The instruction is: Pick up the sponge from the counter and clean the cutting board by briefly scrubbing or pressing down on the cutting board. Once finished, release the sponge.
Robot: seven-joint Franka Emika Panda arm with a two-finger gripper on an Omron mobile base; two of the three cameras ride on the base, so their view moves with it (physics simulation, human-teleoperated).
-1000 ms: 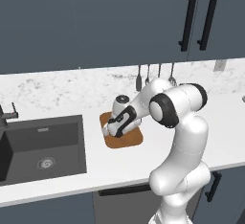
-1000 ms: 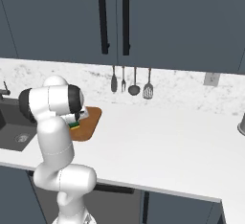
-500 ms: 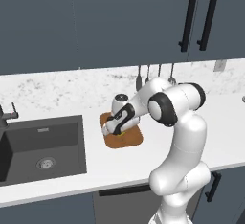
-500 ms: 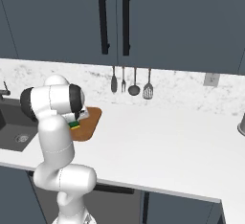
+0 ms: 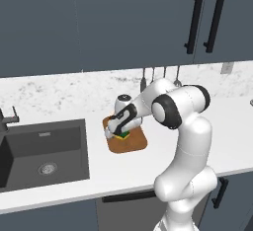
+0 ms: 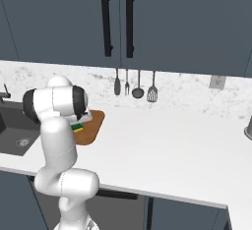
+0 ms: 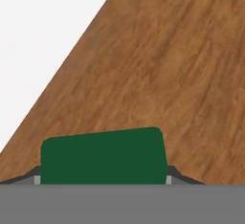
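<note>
The gripper (image 5: 120, 133) is clenched on the sponge (image 7: 103, 157), whose dark green block is seen in the hand view at the bottom centre, flanked on each side by a finger tip (image 7: 172, 174). In the left base view the sponge is seen just left of frame centre, pressed down on the cutting board (image 5: 129, 142); in the right base view its green and yellow edge peeks out at centre left behind the arm. The sponge is judged to be light, soft and compressible, so it is best held across its two long sides, as it appears to be held here; a firm squeeze is likely to deform it rather than let it slip. The cutting board lies on the counter (image 5: 54, 94), beside the sink (image 5: 42, 151). Compared with the pictures of a second ago, little is changed: the gripper remains low over the board with only a slight shift.
</note>
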